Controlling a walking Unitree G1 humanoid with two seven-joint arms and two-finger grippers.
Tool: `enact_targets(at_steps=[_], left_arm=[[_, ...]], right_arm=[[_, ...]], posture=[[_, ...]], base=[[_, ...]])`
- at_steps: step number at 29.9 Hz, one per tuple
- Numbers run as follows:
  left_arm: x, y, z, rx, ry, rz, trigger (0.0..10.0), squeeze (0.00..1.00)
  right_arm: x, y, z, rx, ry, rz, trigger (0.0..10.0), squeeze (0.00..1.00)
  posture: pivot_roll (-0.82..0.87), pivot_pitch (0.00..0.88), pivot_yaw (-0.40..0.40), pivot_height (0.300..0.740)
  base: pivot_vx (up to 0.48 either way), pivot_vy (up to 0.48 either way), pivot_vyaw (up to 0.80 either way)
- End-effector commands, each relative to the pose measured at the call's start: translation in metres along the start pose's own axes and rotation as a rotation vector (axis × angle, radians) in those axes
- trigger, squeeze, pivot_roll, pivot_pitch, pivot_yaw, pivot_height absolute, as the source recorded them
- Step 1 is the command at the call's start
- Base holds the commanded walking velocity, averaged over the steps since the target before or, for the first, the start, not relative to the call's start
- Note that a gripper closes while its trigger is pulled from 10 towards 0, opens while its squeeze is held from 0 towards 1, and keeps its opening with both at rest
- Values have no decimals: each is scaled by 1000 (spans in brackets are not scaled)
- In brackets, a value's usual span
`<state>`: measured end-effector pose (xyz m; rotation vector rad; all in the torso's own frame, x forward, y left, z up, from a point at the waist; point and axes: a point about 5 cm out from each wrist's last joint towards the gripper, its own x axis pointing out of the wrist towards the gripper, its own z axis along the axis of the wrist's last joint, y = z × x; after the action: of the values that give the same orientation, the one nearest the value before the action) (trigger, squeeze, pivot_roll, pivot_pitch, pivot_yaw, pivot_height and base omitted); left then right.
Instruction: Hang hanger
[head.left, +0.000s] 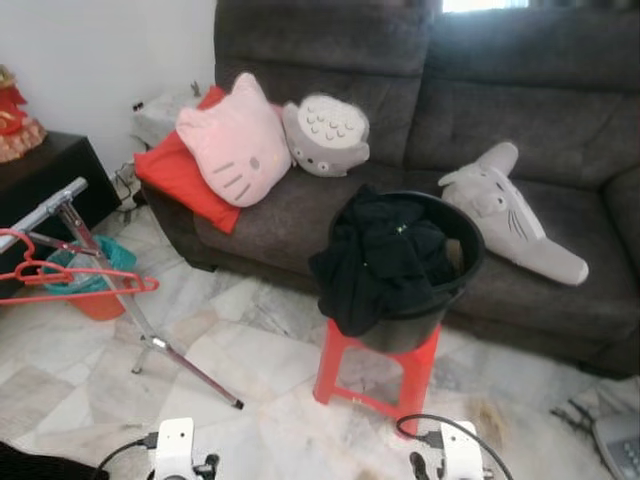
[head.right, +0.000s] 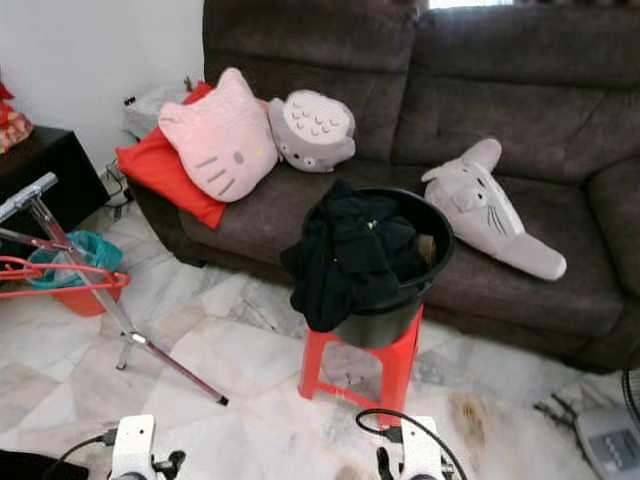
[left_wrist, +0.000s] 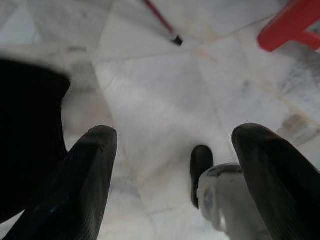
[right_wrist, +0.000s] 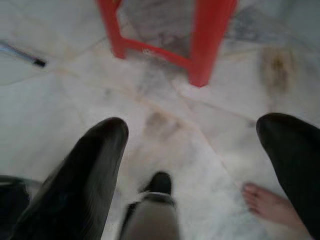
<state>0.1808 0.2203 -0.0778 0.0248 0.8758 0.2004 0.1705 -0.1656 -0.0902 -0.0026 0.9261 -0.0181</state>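
Red hangers (head.left: 70, 278) hang on a silver drying rack (head.left: 100, 270) at the left, its legs spread on the marble floor. A black bucket (head.left: 455, 260) holding a heap of black clothes (head.left: 375, 260) stands on a red stool (head.left: 385, 375) in front of the sofa. Both arms hang low, their white wrists at the lower edge of the eye views. My left gripper (left_wrist: 170, 145) is open over bare floor with nothing between its fingers. My right gripper (right_wrist: 192, 135) is open too, above the floor near the red stool's legs (right_wrist: 200, 45).
A dark grey sofa (head.left: 500, 110) carries a pink cat cushion (head.left: 235, 140), a red cushion, and grey plush toys. A teal and orange bin (head.left: 95, 285) sits behind the rack. A black cabinet (head.left: 40, 180) stands far left. A person's bare foot (right_wrist: 267, 202) is close to my right gripper.
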Motion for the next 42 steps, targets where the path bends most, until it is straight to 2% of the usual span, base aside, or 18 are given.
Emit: enact_targets(at_steps=[1, 6, 14, 24, 33, 35, 36, 38, 42], left_arm=[[0, 0, -1, -2, 4, 3, 10000, 0], [0, 0, -1, 3, 5, 6, 10000, 0], [0, -1, 0, -1, -3, 10, 10000, 0], [0, -1, 1, 0, -4, 15, 10000, 0], [1, 0, 2, -1, -3, 23, 10000, 0], [1, 0, 2, -1, -4, 24, 10000, 0], [1, 0, 3, -2, -5, 25, 10000, 0], [1, 0, 4, -3, -6, 26, 10000, 0], [1, 0, 5, -1, -8, 26, 10000, 0]], right_arm=[[0, -3, 1, 0, -3, -8, 10000, 0], [0, -3, 1, -5, -4, -5, 10000, 0], [0, -4, 3, 5, -26, -20, 10000, 0], [-2, -5, 13, 11, -145, -28, 10000, 0], [-2, -4, 20, -64, -210, -15, 10000, 0], [-7, -13, 34, -73, -339, -16, 10000, 0], [-12, -21, 44, -75, -437, -15, 10000, 0], [-18, -25, 51, -72, -503, -10, 10000, 0], [-13, -35, 32, -51, -377, -15, 10000, 0]], posture=[[-6, 0, 10, 728], [-5, 0, 9, 728], [-8, 0, 8, 728], [-30, 0, 5, 728], [-57, 0, 1, 728], [-60, 0, 0, 728], [-61, 0, 0, 728], [-63, 0, 0, 728], [-75, 0, 3, 728]], base=[[270, 0, 0], [264, 0, 0], [0, 0, 0], [0, 0, 0], [0, 0, 0], [0, 0, 0], [0, 0, 0], [0, 0, 0], [0, 0, 0]])
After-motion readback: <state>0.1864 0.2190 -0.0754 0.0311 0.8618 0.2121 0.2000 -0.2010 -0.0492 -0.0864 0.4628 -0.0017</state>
